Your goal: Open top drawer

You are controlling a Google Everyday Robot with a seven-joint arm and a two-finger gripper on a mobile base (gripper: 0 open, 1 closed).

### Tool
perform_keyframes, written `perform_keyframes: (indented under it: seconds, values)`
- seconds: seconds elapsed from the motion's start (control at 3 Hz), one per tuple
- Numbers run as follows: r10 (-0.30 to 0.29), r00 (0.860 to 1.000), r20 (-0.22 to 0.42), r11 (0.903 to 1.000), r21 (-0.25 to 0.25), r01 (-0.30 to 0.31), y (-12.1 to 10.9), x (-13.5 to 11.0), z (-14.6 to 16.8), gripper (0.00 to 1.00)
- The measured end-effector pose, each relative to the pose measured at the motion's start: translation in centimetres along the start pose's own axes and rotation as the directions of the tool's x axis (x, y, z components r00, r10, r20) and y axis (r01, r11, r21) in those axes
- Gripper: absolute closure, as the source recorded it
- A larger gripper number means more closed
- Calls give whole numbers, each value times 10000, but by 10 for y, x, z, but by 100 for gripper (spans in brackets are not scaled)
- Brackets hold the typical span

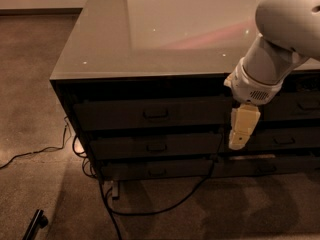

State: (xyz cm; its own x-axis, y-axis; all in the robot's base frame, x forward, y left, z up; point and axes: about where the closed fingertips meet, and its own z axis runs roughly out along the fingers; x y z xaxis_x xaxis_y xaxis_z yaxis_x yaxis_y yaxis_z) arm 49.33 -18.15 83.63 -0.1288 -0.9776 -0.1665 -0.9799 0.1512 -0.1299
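Note:
The top drawer (pixel 150 115) is the tallest dark front panel under the cabinet's grey top, with a small rectangular pull handle (pixel 156 114) at its centre. It sits flush with the cabinet, closed. My gripper (pixel 241 134), cream-coloured and pointing down from the white arm (pixel 280 39), hangs in front of the cabinet to the right of the drawer's right end. It is well right of the handle and touches nothing that I can see.
Two shallower drawers (pixel 156 147) lie below the top one. A second column of drawers (pixel 295 109) is at the right, behind the arm. Black cables (pixel 150 209) trail over the floor at the cabinet's foot. A dark object (pixel 35 223) lies at bottom left.

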Motion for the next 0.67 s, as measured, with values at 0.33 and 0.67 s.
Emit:
perform_keyframes:
  seconds: [0.33,0.67]
  values:
    - [-126,9999,47,9998,170,125,-1,2,4,0]
    - [-717,9958,563,9970,322,700,-14,-3,22,0]
